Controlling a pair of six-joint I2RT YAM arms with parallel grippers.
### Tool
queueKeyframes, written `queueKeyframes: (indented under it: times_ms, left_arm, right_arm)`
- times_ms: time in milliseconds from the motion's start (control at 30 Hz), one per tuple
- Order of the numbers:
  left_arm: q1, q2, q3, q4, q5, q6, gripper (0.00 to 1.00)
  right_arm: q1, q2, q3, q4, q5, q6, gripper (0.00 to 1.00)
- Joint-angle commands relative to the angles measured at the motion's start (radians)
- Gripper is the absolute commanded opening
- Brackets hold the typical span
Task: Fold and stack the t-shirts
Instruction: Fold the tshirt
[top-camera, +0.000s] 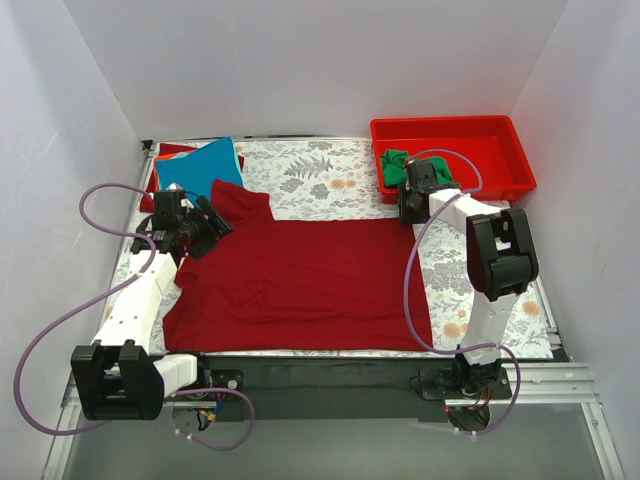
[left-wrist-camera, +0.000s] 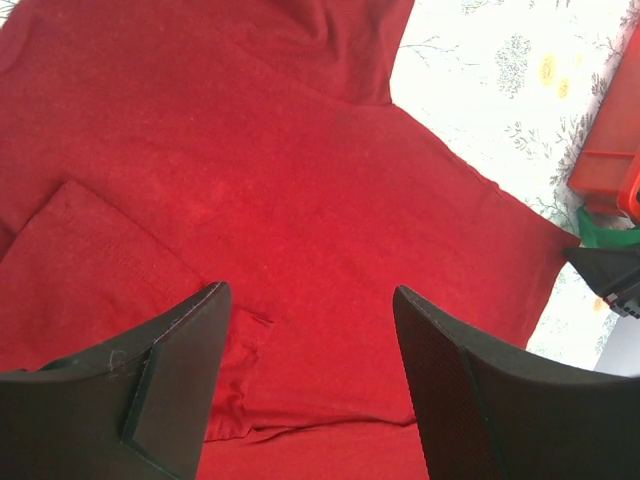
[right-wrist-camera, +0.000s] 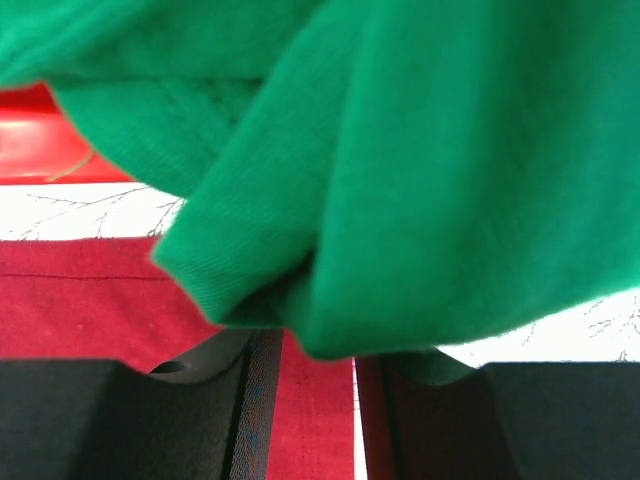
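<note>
Black arm bases (top-camera: 115, 378) sit closest in the overhead view. Beyond them the dark red t-shirt (top-camera: 310, 270) lies spread on the floral-clothed bench (top-camera: 320, 170). The left gripper (top-camera: 198, 228) hangs over its left sleeve, with the blue t-shirt (top-camera: 200, 165) just behind. The right gripper (top-camera: 405, 190) is at the green t-shirt (top-camera: 395, 165), which is bunched over the near left corner of the red tray (top-camera: 500, 135).

From the left wrist, the gripper's fingers (left-wrist-camera: 170, 370) are spread wide above the dark red cloth, clear of it.

From the right wrist, green cloth droops onto the fingertips (right-wrist-camera: 250, 360). The jaws stand narrowly apart, and I cannot tell whether they pinch the fold.
</note>
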Motion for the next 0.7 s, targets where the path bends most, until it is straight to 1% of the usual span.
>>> queueKeyframes:
  times_ms: [0, 200, 300, 400, 433, 467, 533, 567, 633, 667]
  left_arm:
    - [0.006, -0.048, -0.009, -0.026, -0.004, 0.022, 0.64]
    - [0.006, -0.069, -0.023, -0.035, -0.008, 0.026, 0.65]
    - [0.006, -0.075, -0.019, -0.041, -0.012, 0.034, 0.64]
    - [0.006, -0.075, -0.015, -0.044, -0.015, 0.045, 0.64]
    - [0.007, -0.074, -0.013, -0.044, -0.012, 0.049, 0.64]
    - [0.007, -0.069, -0.007, -0.04, -0.009, 0.054, 0.64]
    - [0.006, -0.058, 0.004, -0.032, -0.004, 0.077, 0.65]
    - [0.007, -0.039, 0.023, -0.032, -0.009, 0.086, 0.65]
    - [0.007, -0.005, 0.059, -0.034, -0.036, 0.115, 0.65]
    - [0.007, 0.041, 0.077, -0.038, -0.05, 0.122, 0.65]
  right_arm:
    - [-0.007, -0.007, -0.016, 0.069, 0.021, -0.002, 0.39]
    - [-0.01, 0.027, -0.009, 0.081, 0.043, 0.0, 0.38]
    - [-0.018, 0.044, -0.001, 0.086, 0.02, 0.001, 0.38]
    - [-0.019, 0.054, 0.004, 0.09, 0.001, 0.005, 0.34]
    - [-0.021, 0.056, 0.004, 0.09, -0.005, 0.003, 0.32]
    - [-0.021, 0.056, 0.004, 0.089, -0.006, 0.0, 0.23]
    - [-0.021, 0.059, 0.001, 0.089, -0.017, -0.008, 0.17]
    - [-0.021, 0.059, -0.003, 0.089, -0.019, -0.008, 0.09]
    - [-0.021, 0.053, -0.009, 0.089, -0.026, -0.006, 0.02]
    - [-0.021, 0.042, -0.021, 0.087, -0.031, 0.0, 0.01]
